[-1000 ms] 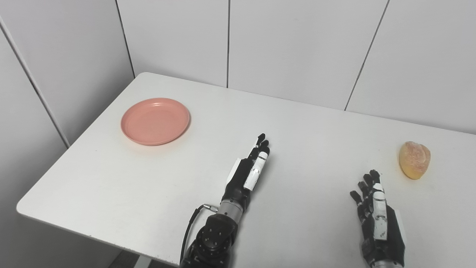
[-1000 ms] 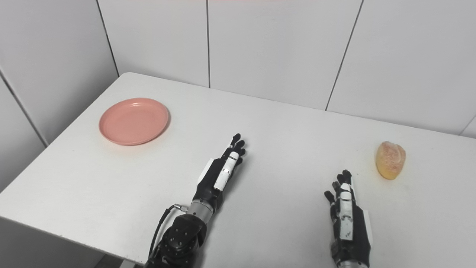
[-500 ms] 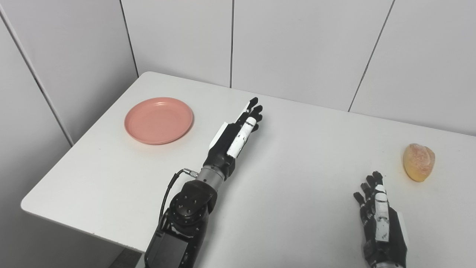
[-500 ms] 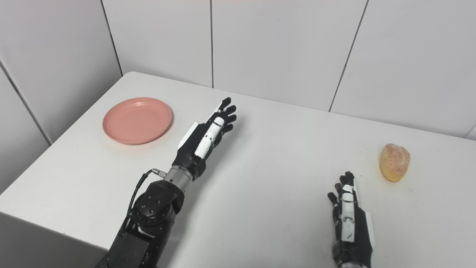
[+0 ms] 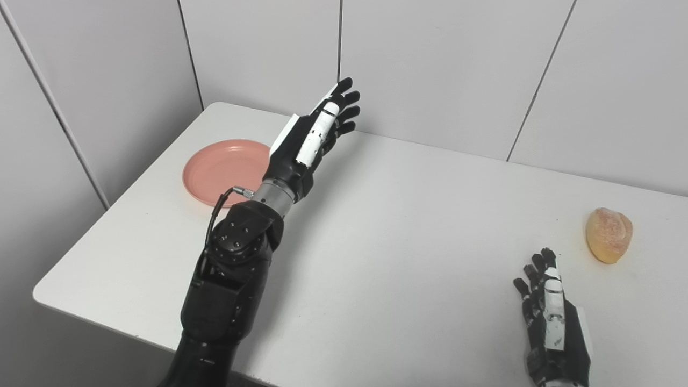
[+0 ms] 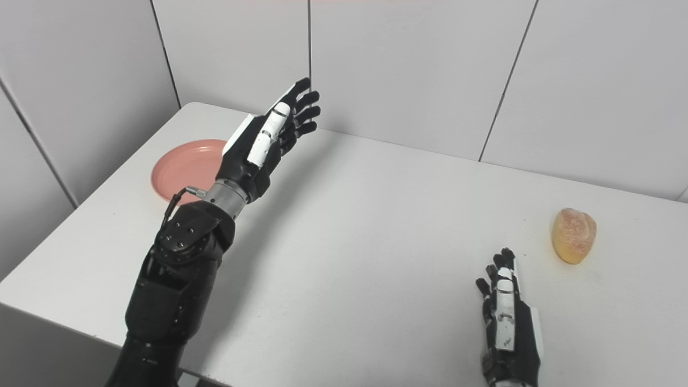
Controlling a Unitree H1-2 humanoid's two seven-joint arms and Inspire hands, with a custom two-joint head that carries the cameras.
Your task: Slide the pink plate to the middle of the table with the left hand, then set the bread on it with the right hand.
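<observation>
A round pink plate [image 5: 217, 172] lies flat near the table's far left corner, its right rim hidden behind my left wrist. My left hand [image 5: 314, 134] is raised above the table just right of the plate, open, fingers stretched toward the back wall, holding nothing. A golden bread roll [image 5: 609, 234] sits near the right edge. Below and left of the bread, my right hand [image 5: 551, 314] rests open close to the front edge, not touching it.
The white table [image 5: 408, 236] stands in a corner of grey panelled walls [image 5: 430, 70]. Its left edge and rounded front-left corner drop off near my left arm. Nothing else lies on it.
My left arm has lifted and reached forward and to the left, from the table's middle to beside the plate, now covering its right rim. The right hand, plate and bread have stayed put.
</observation>
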